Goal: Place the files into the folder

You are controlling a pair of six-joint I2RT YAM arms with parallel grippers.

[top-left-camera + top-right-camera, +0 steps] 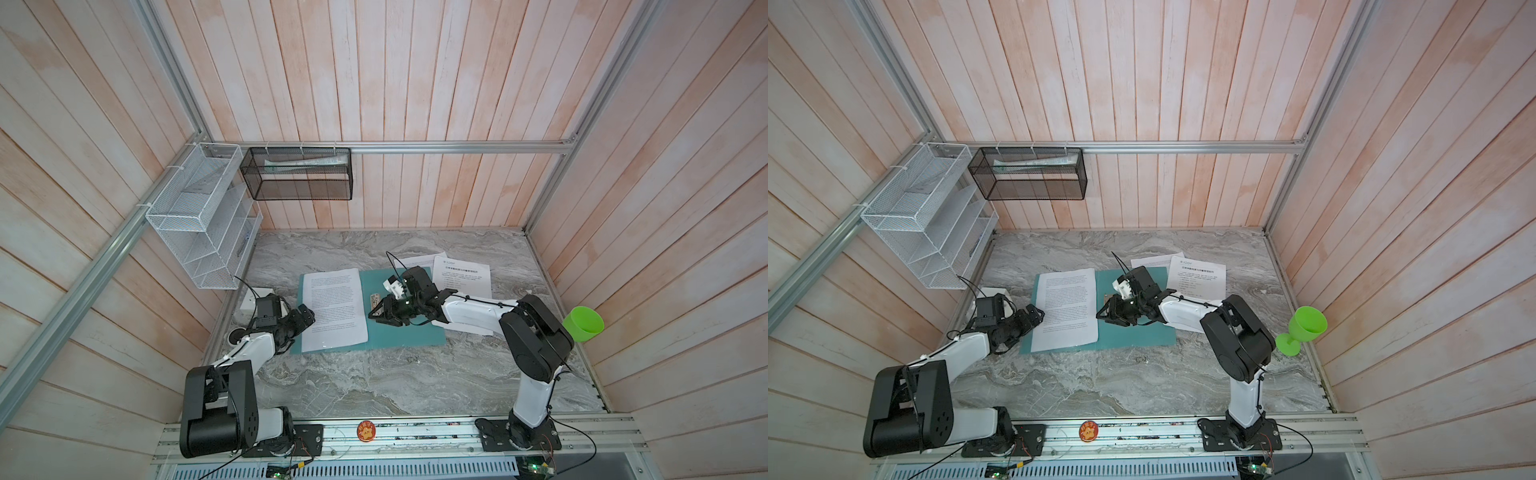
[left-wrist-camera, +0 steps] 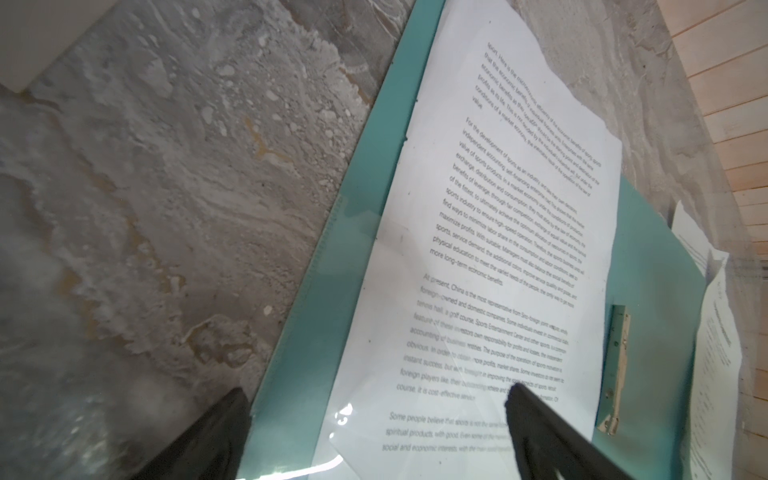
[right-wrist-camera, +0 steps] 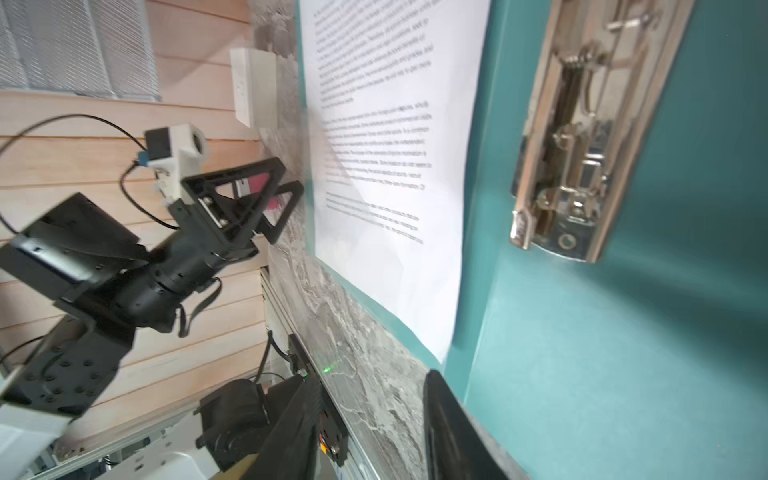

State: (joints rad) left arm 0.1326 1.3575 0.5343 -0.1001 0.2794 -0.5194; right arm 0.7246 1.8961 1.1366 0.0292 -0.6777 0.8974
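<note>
My right gripper (image 1: 375, 316) hovered low over the middle of the open folder. Its jaws were partly apart and held nothing. Just beyond it, on the far side, lay a small silver metal clip (image 1: 375, 300). The clip was fixed to the flat teal-green document folder (image 1: 399, 332), which lay open on the grey marbled tabletop (image 1: 374, 382).

One white paper sheet of dense black text (image 1: 334, 309) lay on the folder's left half. My left gripper (image 1: 309, 316) sat low at that sheet's left edge with its jaws spread wide and empty. In the left wrist view one black finger (image 2: 216, 436) was over the table and the other over the sheet.

Two more white sheets lay on the table just beside the folder's far right corner. One with a bold heading (image 1: 461, 276) overlapped a plainer one (image 1: 415, 261).

A bright green plastic goblet (image 1: 582, 324) stood by the right wall. A white wire-mesh rack (image 1: 199, 224) hung on the left wall.
</note>
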